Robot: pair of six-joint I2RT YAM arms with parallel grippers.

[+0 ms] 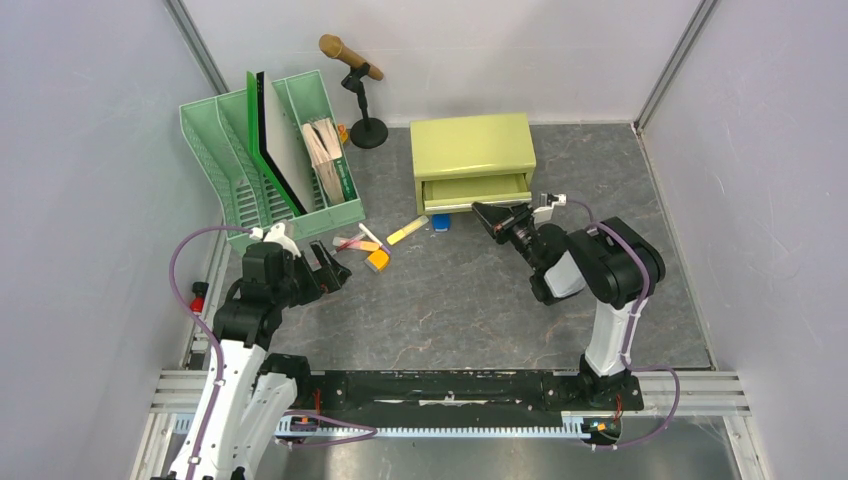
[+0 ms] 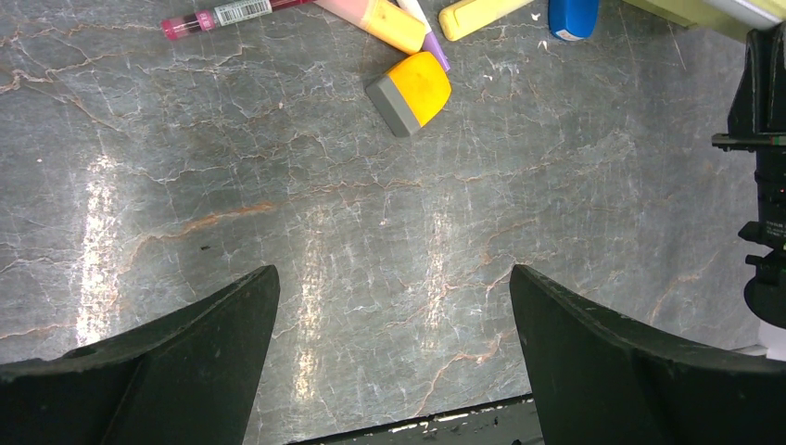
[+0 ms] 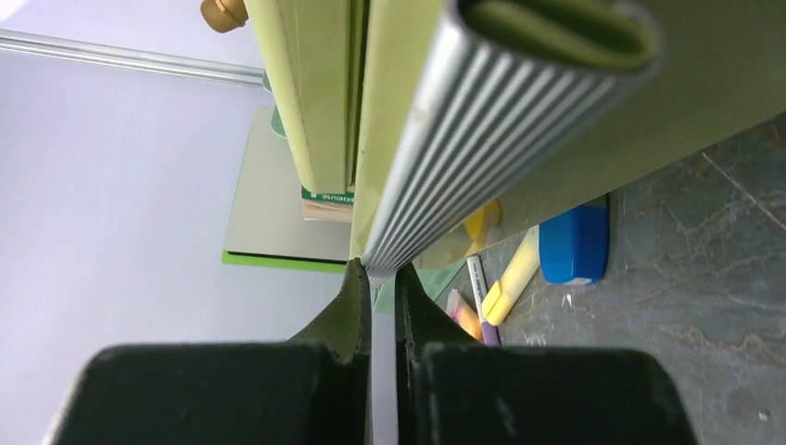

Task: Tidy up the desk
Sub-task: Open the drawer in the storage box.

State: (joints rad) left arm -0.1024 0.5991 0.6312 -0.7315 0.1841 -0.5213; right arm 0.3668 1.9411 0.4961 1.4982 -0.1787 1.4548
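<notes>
The dark grey veined desk (image 1: 450, 300) carries a loose cluster of stationery at its middle: an orange and grey eraser (image 2: 410, 91), a pink pen (image 2: 222, 15), a yellow highlighter (image 3: 512, 276) and a small blue object (image 3: 575, 243). My left gripper (image 2: 394, 278) hovers open over bare desk just short of the eraser, with nothing between its fingers. My right gripper (image 3: 382, 271) is shut on the middle of the ribbed silver handle (image 3: 463, 158) of the lower drawer (image 1: 475, 188) of the yellow-green cabinet (image 1: 470, 145). That drawer stands slightly pulled out.
A green file rack (image 1: 270, 160) holding folders and a notebook stands at the back left. A brown microphone on a black stand (image 1: 352, 60) is to the right of it. Pale walls close in the desk on three sides. The right arm (image 2: 765, 167) shows at the left wrist view's right edge.
</notes>
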